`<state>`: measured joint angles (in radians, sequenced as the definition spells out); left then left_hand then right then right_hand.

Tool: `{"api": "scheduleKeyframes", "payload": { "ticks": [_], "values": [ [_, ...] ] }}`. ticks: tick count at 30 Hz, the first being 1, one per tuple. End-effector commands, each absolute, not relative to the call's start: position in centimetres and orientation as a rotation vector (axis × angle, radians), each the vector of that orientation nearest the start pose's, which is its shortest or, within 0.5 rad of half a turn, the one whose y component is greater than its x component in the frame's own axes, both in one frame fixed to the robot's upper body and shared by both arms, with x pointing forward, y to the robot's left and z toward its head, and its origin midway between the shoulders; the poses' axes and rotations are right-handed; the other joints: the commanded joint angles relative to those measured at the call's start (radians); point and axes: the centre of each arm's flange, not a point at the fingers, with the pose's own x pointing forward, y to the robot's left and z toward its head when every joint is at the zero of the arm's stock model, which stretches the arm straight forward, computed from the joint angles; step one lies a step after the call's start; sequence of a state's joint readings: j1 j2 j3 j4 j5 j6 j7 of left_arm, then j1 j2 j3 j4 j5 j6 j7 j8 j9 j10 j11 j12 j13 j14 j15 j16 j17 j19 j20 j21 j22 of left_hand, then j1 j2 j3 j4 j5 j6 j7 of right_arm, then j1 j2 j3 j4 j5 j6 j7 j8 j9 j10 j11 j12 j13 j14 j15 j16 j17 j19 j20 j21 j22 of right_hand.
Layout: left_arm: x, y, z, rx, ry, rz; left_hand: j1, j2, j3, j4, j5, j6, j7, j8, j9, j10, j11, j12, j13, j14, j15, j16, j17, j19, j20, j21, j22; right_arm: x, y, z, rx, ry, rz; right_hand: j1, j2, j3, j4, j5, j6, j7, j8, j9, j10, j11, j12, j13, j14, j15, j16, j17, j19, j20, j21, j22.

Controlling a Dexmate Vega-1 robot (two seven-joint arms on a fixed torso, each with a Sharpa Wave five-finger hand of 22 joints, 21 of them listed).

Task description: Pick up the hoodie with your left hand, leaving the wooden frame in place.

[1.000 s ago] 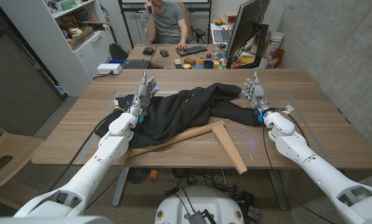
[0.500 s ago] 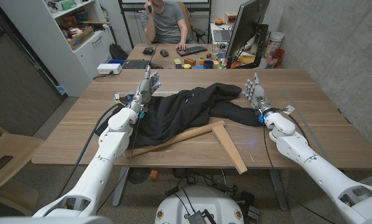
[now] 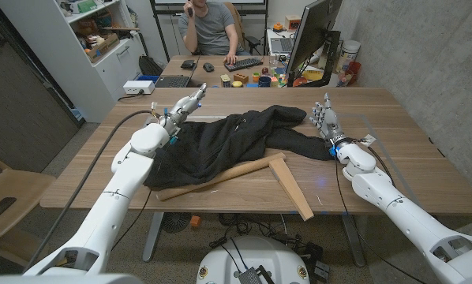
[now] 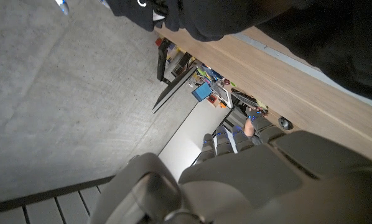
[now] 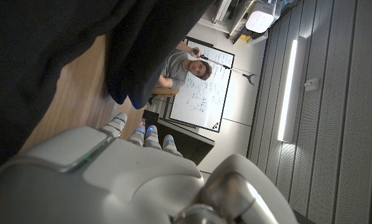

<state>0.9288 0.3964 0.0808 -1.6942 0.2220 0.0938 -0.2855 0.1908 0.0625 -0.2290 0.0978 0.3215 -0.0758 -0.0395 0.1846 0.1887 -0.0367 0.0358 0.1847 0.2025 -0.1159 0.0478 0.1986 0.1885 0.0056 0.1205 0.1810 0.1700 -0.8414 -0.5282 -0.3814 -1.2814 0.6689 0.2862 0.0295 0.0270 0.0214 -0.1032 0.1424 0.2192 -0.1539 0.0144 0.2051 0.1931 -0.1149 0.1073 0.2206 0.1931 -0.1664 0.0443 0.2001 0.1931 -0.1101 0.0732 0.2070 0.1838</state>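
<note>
On the wooden desk [image 3: 94, 170], a black hoodie [image 3: 228, 142] is lying spread across the middle, draped partly over a wooden frame [image 3: 287, 183] whose angled bars are showing at its near edge. Left hand [image 3: 185, 104] is hovering at the hoodie's far left edge, fingers extended and apart, gripping nothing, likely positioning for a grasp clear of the frame. Right hand [image 3: 324, 120] is standing upright just beside the right sleeve, fingers apart, holding nothing, apparently waiting. A person [image 3: 212, 28] is sitting behind.
</note>
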Motion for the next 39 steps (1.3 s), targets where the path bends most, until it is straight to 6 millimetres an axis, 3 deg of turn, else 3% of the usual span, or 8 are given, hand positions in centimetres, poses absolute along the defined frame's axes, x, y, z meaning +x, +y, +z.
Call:
{"api": "scheduleKeyframes", "payload": {
  "ticks": [1,5,9,12,27,39],
  "values": [
    [59.1,27.3,4.7,0.93,-0.508,-0.104,-0.002,-0.033,-0.018,-0.007,-0.002,0.016,-0.031,0.013,0.001,-0.012,0.002,0.004,0.004,-0.013,0.0,0.004,0.005,-0.009,0.019,-0.001,0.005,65.9,-29.7,-3.4,0.033,-0.569,0.2,0.002,0.013,-0.002,0.003,0.006,-0.002,0.003,0.004,0.005,-0.009,-0.001,0.0,0.003,-0.061,0.003,0.002,0.003,-0.006,-0.004,0.003,0.003],
    [59.1,27.4,3.9,0.973,-0.472,-0.105,-0.005,-0.056,-0.033,-0.01,-0.002,0.026,-0.007,0.017,0.002,-0.006,0.006,0.009,0.004,-0.011,0.002,0.008,0.006,-0.004,0.026,0.004,0.006,66.0,-29.7,-3.3,0.036,-0.57,0.199,0.002,0.013,-0.002,0.003,0.006,-0.002,0.003,0.003,0.005,-0.009,-0.002,0.0,0.003,-0.061,0.002,0.002,0.003,-0.006,-0.005,0.002,0.003],
    [59.7,26.7,2.9,1.111,-0.42,-0.07,-0.006,-0.063,-0.038,-0.011,-0.002,0.023,-0.002,0.015,0.002,-0.003,0.009,0.011,0.004,-0.007,0.004,0.01,0.006,0.003,0.027,0.007,0.006,66.1,-29.7,-3.2,0.031,-0.565,0.199,0.002,0.014,-0.003,0.003,0.006,-0.001,0.003,0.003,0.005,-0.01,-0.002,-0.001,0.003,-0.062,0.002,0.001,0.003,-0.006,-0.005,0.002,0.003],
    [60.1,26.6,2.5,1.113,-0.402,-0.062,-0.006,-0.065,-0.04,-0.011,-0.001,0.021,0.005,0.015,0.002,-0.004,0.009,0.011,0.004,-0.006,0.004,0.011,0.006,0.006,0.028,0.009,0.006,66.2,-29.4,-3.0,0.029,-0.567,0.206,0.003,0.014,-0.003,0.003,0.006,-0.002,0.003,0.003,0.005,-0.01,-0.002,-0.001,0.003,-0.062,0.002,0.001,0.003,-0.006,-0.005,0.002,0.003],
    [60.5,25.9,4.6,1.419,-0.501,-0.044,0.0,-0.073,-0.048,-0.015,0.002,0.047,0.004,0.025,0.003,0.022,-0.006,0.021,0.005,0.007,-0.003,0.019,0.006,0.024,0.024,0.015,0.007,66.4,-29.1,-2.5,0.011,-0.569,0.215,0.004,0.016,-0.005,0.002,0.007,-0.002,0.004,0.002,0.005,-0.011,-0.001,-0.002,0.003,-0.062,0.002,0.001,0.003,-0.006,-0.005,0.001,0.003],
    [61.6,23.1,2.9,1.515,-0.535,-0.141,0.009,-0.078,-0.051,-0.019,0.004,0.059,0.002,0.028,0.003,0.037,-0.016,0.025,0.005,0.019,-0.011,0.024,0.006,0.037,0.021,0.018,0.007,66.1,-29.3,-2.6,0.012,-0.569,0.206,0.005,0.018,-0.007,0.002,0.007,-0.002,0.004,0.001,0.005,-0.011,-0.001,-0.003,0.003,-0.063,0.001,0.0,0.003,-0.007,-0.004,0.001,0.003]
  ]
}}
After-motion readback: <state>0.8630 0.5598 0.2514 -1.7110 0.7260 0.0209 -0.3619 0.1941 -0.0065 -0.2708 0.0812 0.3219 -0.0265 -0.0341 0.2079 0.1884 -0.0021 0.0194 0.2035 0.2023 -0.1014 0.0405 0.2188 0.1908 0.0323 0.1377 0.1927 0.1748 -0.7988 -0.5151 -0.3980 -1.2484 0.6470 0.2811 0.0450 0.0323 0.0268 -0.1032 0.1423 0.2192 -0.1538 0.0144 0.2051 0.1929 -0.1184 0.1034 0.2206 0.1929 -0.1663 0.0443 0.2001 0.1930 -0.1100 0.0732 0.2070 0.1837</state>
